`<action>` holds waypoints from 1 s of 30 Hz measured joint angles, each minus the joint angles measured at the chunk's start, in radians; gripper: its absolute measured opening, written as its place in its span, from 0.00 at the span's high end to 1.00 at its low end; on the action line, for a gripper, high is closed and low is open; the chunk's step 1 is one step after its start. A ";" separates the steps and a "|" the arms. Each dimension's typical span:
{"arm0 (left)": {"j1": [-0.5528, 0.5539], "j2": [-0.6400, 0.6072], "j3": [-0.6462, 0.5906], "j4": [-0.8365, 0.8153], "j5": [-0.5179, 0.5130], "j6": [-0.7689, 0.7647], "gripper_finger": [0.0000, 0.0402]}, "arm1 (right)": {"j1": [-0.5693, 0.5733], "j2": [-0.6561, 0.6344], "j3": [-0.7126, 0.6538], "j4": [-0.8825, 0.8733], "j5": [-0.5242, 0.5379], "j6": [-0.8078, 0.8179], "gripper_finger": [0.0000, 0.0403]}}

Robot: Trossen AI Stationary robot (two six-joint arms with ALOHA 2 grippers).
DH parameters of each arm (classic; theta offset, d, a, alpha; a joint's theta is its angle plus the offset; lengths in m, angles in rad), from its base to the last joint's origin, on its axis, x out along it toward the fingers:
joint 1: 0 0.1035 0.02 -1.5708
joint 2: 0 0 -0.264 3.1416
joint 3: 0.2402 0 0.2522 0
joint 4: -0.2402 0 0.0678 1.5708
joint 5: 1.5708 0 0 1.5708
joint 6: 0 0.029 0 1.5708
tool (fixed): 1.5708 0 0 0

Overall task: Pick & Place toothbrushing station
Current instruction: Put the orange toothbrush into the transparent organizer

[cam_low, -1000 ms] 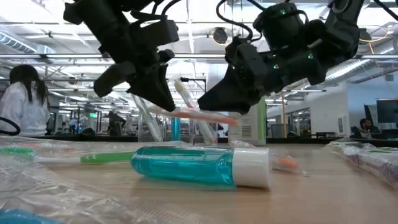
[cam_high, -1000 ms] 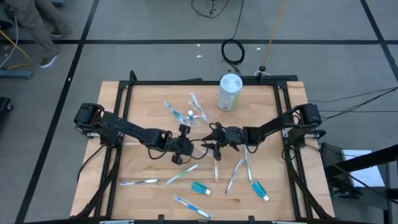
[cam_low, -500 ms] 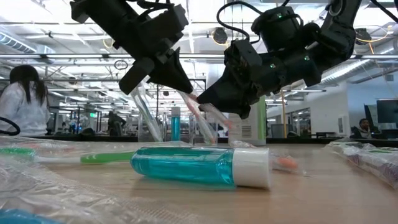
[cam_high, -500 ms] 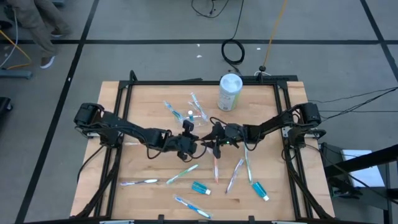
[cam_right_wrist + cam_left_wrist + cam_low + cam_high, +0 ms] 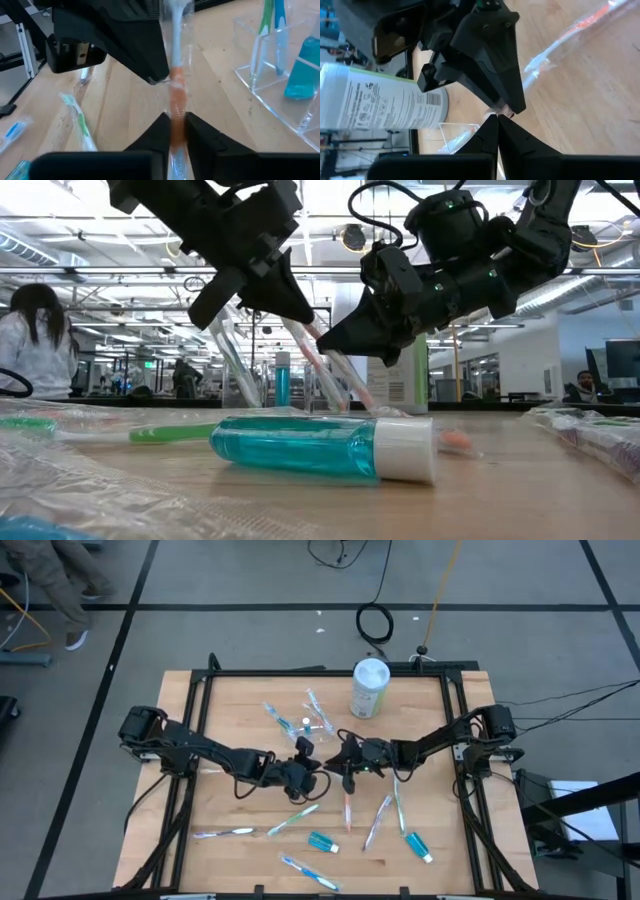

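Tube: a teal toothpaste tube (image 5: 322, 448) with a white cap lies on its side nearest the low camera, on the table (image 5: 230, 710).
Green brush: a wrapped toothbrush (image 5: 150, 434) lies flat just behind the tube.
Loose brushes: several more lie scattered over the near half of the table, seen from above.
Right gripper (image 5: 347, 767): mid-table, above the wood, fingers clenched on an orange wrapped brush (image 5: 176, 95); the brush slants down from the fingers.
Left gripper (image 5: 313, 775): tip to tip with the right one, fingers closed, holding nothing.
Cup: a clear holder (image 5: 280, 75) stands on the table beyond the grippers, with brushes and a blue tube upright in it.
Canister (image 5: 369, 688): white and green, upright near the far edge.
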 joint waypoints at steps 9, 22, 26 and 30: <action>0.001 0.000 0.000 0.026 -0.017 -0.066 0.90 | 0.000 0.000 0.000 0.002 0.003 -0.020 0.93; -0.056 -0.042 0.000 0.088 -0.061 -0.209 0.61 | 0.000 0.000 0.000 0.000 0.008 -0.037 0.95; -0.100 -0.139 0.000 0.067 -0.096 -0.213 0.52 | 0.000 0.000 0.000 -0.002 0.008 -0.037 0.95; -0.128 -0.297 0.000 -0.012 -0.132 -0.246 0.46 | 0.000 0.000 0.000 0.003 0.005 -0.038 0.95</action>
